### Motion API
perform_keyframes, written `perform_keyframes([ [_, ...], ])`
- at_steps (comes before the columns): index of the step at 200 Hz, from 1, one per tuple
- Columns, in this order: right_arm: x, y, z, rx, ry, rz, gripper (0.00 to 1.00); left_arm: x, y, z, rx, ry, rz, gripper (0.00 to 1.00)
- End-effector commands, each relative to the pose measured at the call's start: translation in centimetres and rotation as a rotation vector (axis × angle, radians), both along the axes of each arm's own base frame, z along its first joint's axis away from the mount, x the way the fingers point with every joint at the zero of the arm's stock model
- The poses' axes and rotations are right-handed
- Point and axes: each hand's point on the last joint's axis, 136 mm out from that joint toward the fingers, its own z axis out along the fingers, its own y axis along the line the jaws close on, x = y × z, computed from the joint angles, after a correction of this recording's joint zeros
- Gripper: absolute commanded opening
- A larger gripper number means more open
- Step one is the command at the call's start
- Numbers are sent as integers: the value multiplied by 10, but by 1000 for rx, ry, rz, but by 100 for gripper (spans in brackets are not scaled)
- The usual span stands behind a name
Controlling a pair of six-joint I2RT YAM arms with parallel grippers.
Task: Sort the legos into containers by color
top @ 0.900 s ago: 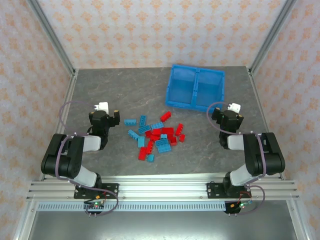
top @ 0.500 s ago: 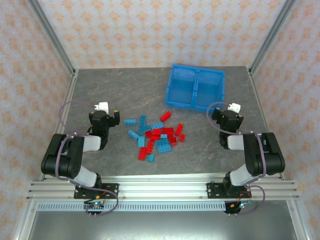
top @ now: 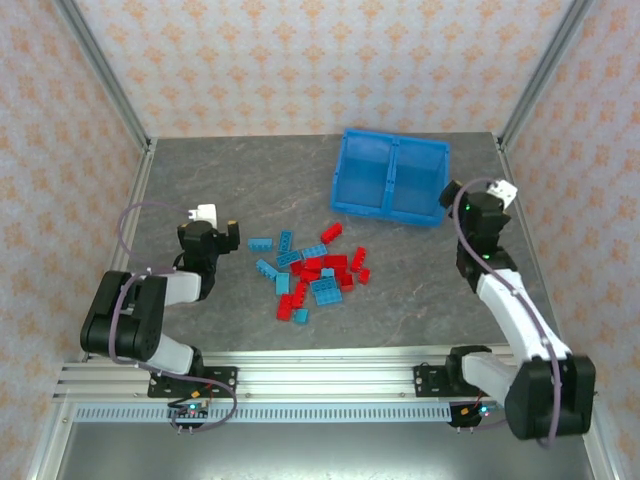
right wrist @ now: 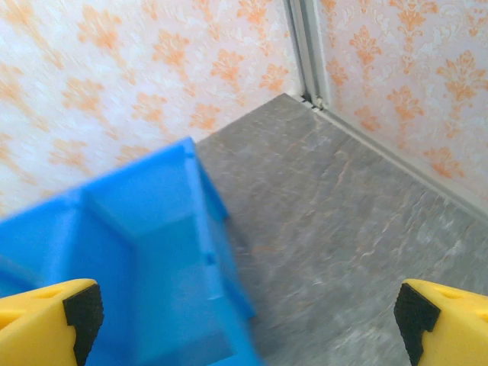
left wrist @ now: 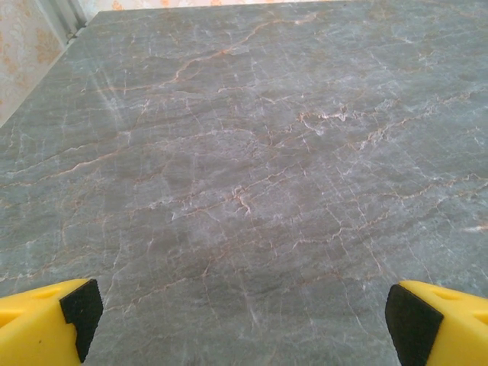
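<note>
Counts: 1 blue bin [top: 340, 188] w/ 2 compartments side by side, split by a centre divider [top: 392, 175]. Legos [top: 312, 272] approx 20 in one loose pile, roughly half red, half light blue. They overlap, so exact nos. are hard to tell. 2 arms, 2 claws.

Legos lie on the tabletop [top: 230, 170] abt mid-way btwn left and right edges, nearer the near edge than the far one, all outside the bin. A few strays sit off the pile: a light blue one [top: 261, 244] on the left side, a red one [top: 331, 232] on the far side twd the bin.

Bin stands by the far edge, right of centre, well apart from the pile.

Left claw [top: 215, 236] is low over the tabletop on the left side w/ jaws wide apart and nothing btwn them. Pile lies to its right, near but not touching. In the left wrist view the left claw [left wrist: 244, 324] has its yellow fingertips [left wrist: 49, 320] at the bottom corners over bare marbled tabletop [left wrist: 244, 152].

Right claw [top: 472, 207] is raised just beside the bin's near right corner, also spread wide and empty. Pile is well apart, off twd the left and nearer the near edge. In the right wrist view (blurred) the right claw [right wrist: 244, 324] looks over the bin [right wrist: 145, 252] twd the tabletop's far right corner
</note>
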Motion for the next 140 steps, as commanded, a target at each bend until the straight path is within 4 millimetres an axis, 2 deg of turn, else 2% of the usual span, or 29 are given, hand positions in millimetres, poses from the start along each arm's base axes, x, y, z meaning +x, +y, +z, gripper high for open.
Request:
perform_keyframes([
  [1,-41,44,-43,227,330,125,99,-5,-2,48,-22,-61,13,100],
  [15,-53,81,-48,245,468,284,99,-16,-10,81,-82,-117,-8,100],
  [29,-69,113,-56,219,626,414,99,-30,-36,124,-90,-164,-109,100],
  [45,-90,142,-72,155,806,535,99,-49,-84,169,-23,-172,-279,100],
  [64,-107,171,-89,108,920,617,99,-86,-168,203,70,-163,-679,99],
  [78,-110,190,-103,98,946,639,99,-137,-228,205,184,-111,-1063,99],
  [90,-106,200,-115,108,951,618,99,-176,-250,193,329,-52,-1278,99],
  [105,-95,207,-128,124,950,577,99,-203,-257,179,460,-4,-1403,99],
  [115,-86,211,-135,136,947,551,99,-212,-257,172,490,16,-1443,99],
  [131,-72,222,-145,158,931,537,99,-215,-255,157,510,34,-1467,99],
  [140,-65,228,-152,165,936,528,99,-212,-253,141,541,47,-1458,99],
])
